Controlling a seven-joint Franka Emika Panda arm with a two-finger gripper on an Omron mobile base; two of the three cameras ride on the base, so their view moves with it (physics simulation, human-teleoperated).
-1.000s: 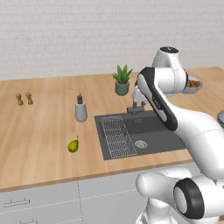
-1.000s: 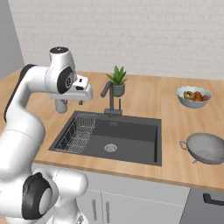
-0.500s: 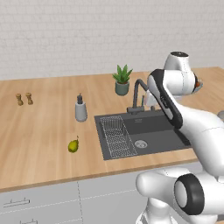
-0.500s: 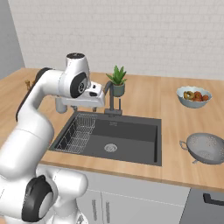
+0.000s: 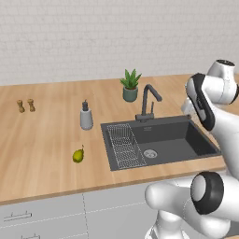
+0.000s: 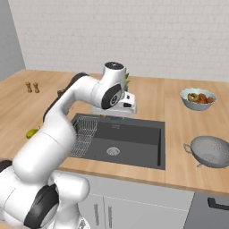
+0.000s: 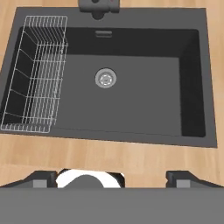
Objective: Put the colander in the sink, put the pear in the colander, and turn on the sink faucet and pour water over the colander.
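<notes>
Since the earlier frame the white arm has swung further to its right, and its hand now hangs over the large rectangular dark grey sink (image 6: 118,142); nothing else on the counter has changed place. The gripper (image 7: 111,178) looks straight down into the basin, its two dark fingertips stand wide apart, and nothing is between them.

From left to right on the wooden counter (image 5: 42,135): the small yellow-green pear (image 5: 78,155) lies alone to the left of the sink, and near it, further back, stands a grey soap dispenser bottle (image 5: 86,116). The sink holds a wire grid rack (image 7: 36,74) on its left side and a round drain (image 7: 105,78) in the middle. The tall dark grey faucet (image 5: 148,101) rises behind it. On the right, the round silver-grey colander (image 6: 211,151) with small holes sits on the counter, apart from the sink.
</notes>
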